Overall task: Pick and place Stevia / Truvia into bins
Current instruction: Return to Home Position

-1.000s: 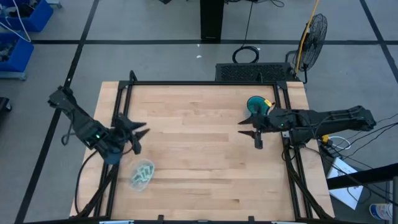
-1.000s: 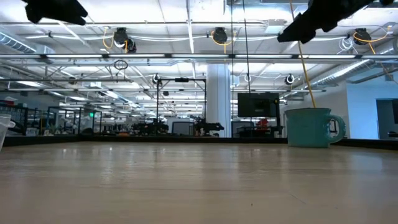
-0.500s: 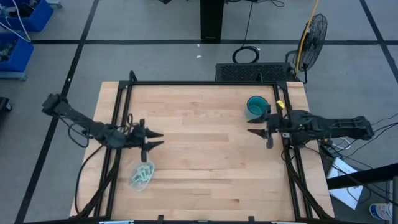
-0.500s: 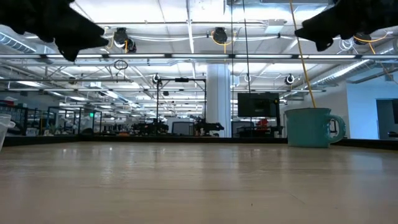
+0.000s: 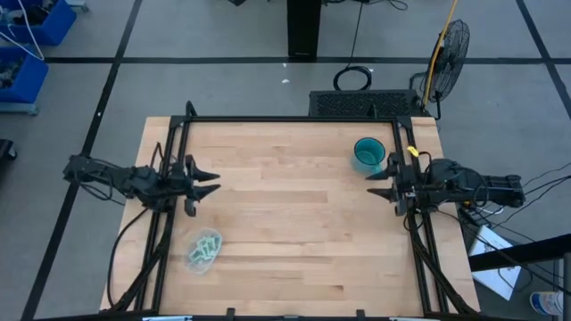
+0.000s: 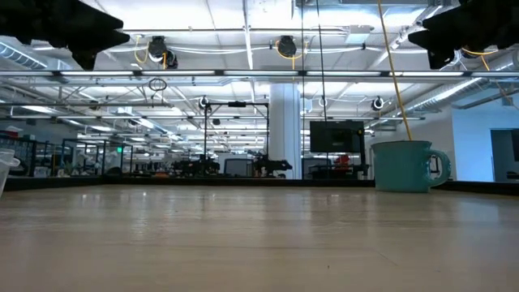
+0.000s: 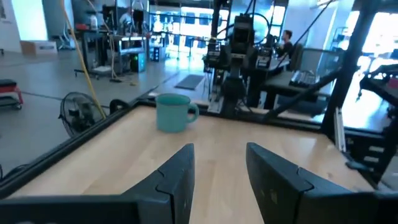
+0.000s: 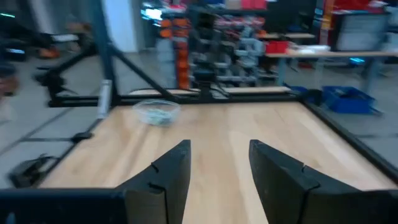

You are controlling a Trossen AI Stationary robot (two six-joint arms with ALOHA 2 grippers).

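While tub [image 5: 191, 260] holds sachets [image 5: 207, 244], left hand [image 7: 217, 149] faces cup [image 7: 175, 112], right hand [image 8: 217, 144] tub, both parted

I find the middle of the pale wooden tabletop [image 5: 285, 214] free to cross, with only the teal round cup [image 5: 368, 153] toward its right edge and the clear plastic oval tub [image 5: 203, 250] toward its left in the way.

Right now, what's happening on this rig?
Nothing is being handled. The left gripper and the right gripper are both open and empty, raised above opposite sides of the table. The green and white sachets lie in the clear bin on the left arm's side. The teal cup stands near the right arm.
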